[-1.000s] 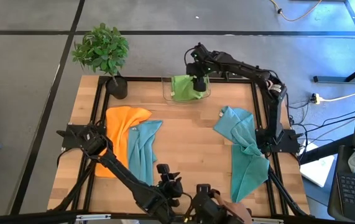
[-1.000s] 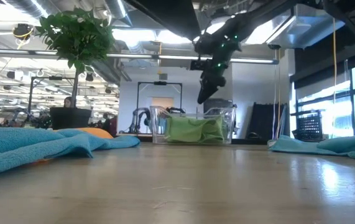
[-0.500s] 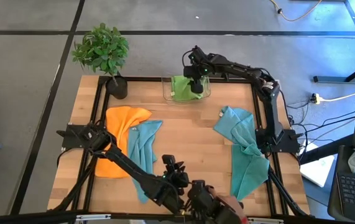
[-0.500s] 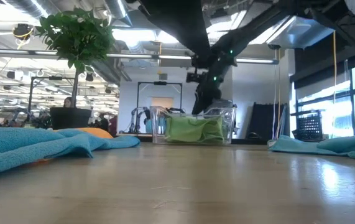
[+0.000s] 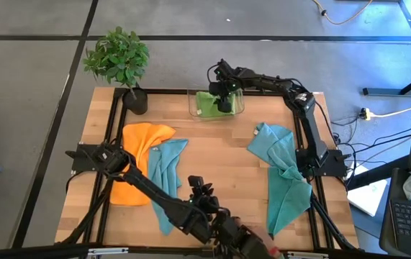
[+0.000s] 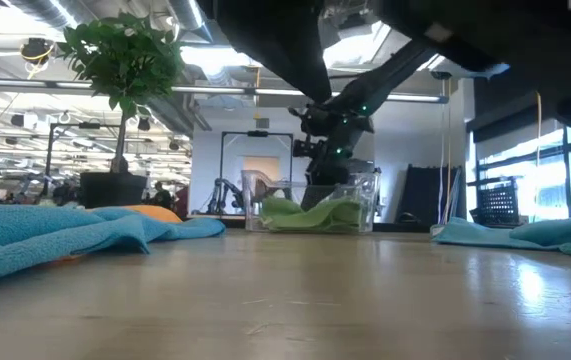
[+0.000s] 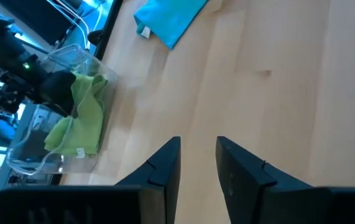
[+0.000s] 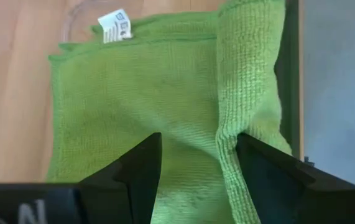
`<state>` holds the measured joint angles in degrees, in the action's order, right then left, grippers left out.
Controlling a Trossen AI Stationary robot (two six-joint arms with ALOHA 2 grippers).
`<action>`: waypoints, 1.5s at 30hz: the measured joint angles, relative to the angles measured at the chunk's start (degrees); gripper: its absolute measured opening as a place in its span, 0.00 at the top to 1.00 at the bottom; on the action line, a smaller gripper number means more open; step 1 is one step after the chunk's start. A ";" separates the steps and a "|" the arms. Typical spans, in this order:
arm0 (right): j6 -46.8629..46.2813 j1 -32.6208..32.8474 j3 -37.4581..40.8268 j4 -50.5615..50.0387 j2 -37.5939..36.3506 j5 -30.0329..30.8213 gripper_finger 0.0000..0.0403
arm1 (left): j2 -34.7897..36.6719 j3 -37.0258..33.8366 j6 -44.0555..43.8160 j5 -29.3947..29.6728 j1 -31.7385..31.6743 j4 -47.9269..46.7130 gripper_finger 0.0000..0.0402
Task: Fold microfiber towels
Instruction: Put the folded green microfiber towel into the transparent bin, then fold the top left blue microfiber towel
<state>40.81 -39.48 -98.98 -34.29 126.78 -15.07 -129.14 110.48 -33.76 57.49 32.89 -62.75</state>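
Green towel (image 5: 209, 103): one; orange towel (image 5: 139, 158): one; teal towels (image 5: 284, 173): two heaps.

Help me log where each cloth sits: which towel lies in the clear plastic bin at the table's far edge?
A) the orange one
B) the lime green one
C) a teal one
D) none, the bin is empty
B: the lime green towel fills the clear plastic bin, with the right gripper open down over it, while the orange towel and the teal towels lie out on the table.
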 joint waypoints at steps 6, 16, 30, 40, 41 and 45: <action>-0.11 -0.48 0.04 0.36 -1.04 1.89 0.48 | 0.70 0.00 -0.12 0.36 -0.31 -3.81 0.77; -3.30 0.43 -0.06 -2.01 -9.14 0.55 0.48 | 0.70 0.02 -1.73 -0.09 -1.97 -7.10 0.77; -4.81 0.76 -0.07 -14.35 -10.21 -5.86 0.48 | 3.53 0.00 -8.45 -2.89 -0.32 -19.20 0.77; -12.22 0.83 -0.04 -11.37 -11.37 -12.92 0.48 | 10.63 -5.53 -12.73 0.40 1.61 -25.67 0.79; -13.65 1.09 -0.04 -10.34 -11.47 -14.17 0.48 | 11.94 -7.72 -12.69 0.13 1.36 -23.86 0.80; -20.18 2.87 0.06 -7.44 -11.47 -19.58 0.48 | 17.81 -19.03 -8.01 -1.23 0.35 -6.77 0.86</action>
<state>20.64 -36.61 -98.92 -41.73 115.31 -34.65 -111.33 91.44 -41.76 56.27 33.24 -69.51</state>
